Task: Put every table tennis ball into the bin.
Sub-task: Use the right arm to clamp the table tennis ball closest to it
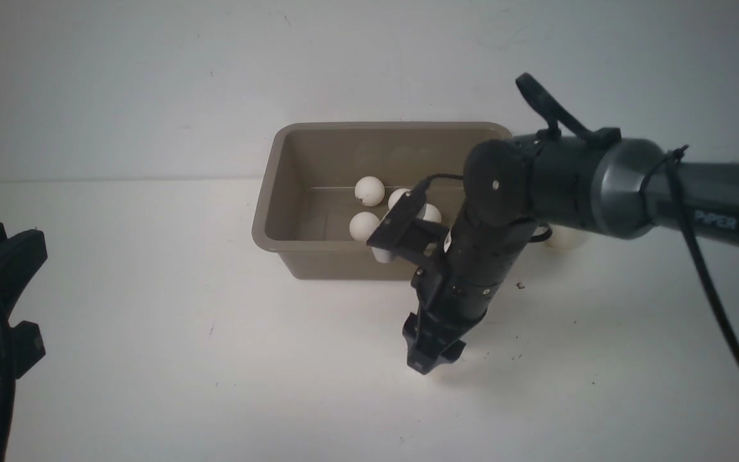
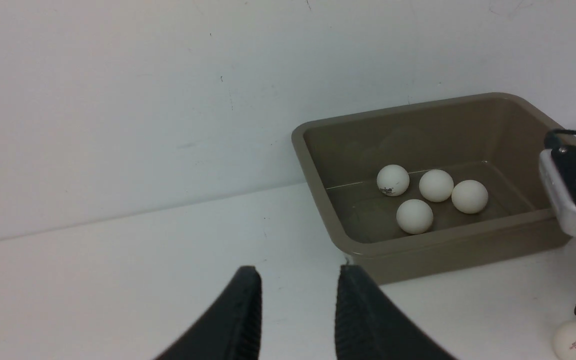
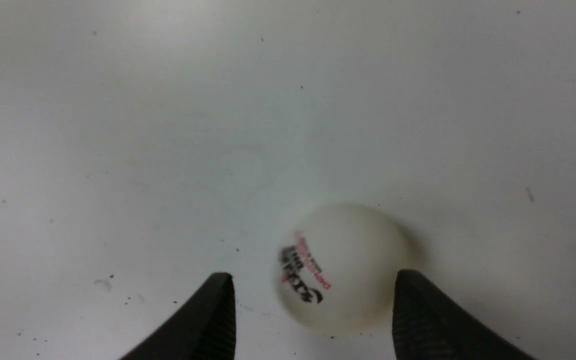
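The bin [image 1: 334, 264] stood at the back edge of the bench [image 1: 151, 359], about midway along it and close to the wall [image 1: 119, 83]. Four table tennis balls [image 2: 414, 216] lay loosely grouped on its floor, one of them showing a small dark logo.

The fifth ball [image 3: 343, 267] lay on the bare bench in front of the bin's right half, towards the middle of the bench. It was white, with red and black print on its side. The right arm [image 1: 600, 179] reached in from the right and bent steeply down over this spot. The right claw [image 3: 313, 274] stood open, with its tips low at the bench and a finger on either side of the fifth ball. One finger [image 3: 215, 310] stood clear of the ball with bench showing between them. The other sat right beside it, and whether it touched could not be told. The claw had no grip on the ball. In the front view the claw hid this ball.

A sixth ball [image 1: 565, 239] rested on the bench just beside the bin's right end, half hidden behind the right arm.

The left claw [image 2: 299, 270] hung over the left part of the bench, facing the bin. Its fingers were partly apart and it held nothing.
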`<state>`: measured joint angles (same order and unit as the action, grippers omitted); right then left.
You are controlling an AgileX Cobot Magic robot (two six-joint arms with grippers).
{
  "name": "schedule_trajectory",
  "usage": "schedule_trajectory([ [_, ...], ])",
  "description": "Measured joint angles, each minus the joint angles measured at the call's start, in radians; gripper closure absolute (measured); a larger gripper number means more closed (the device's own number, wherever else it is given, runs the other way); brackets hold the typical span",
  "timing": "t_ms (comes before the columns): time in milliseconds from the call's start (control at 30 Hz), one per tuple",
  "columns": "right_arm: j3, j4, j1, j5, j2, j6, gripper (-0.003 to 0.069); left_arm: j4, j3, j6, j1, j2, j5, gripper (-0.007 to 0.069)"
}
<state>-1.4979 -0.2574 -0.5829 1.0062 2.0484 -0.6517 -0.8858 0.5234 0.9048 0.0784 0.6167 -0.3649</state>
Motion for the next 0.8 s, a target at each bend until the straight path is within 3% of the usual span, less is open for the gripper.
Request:
schedule_trajectory([
  [533,0.0,0.015,0.0,-0.076,0.054,0.001,0.024,0.0,0.0,0.009,0.0,0.0,-0.02,0.0429],
  [800,0.0,-0.043,0.0,0.091,0.043,0.001,0.0239,0.0,0.0,0.014,0.0,0.0,-0.02,0.0429],
])
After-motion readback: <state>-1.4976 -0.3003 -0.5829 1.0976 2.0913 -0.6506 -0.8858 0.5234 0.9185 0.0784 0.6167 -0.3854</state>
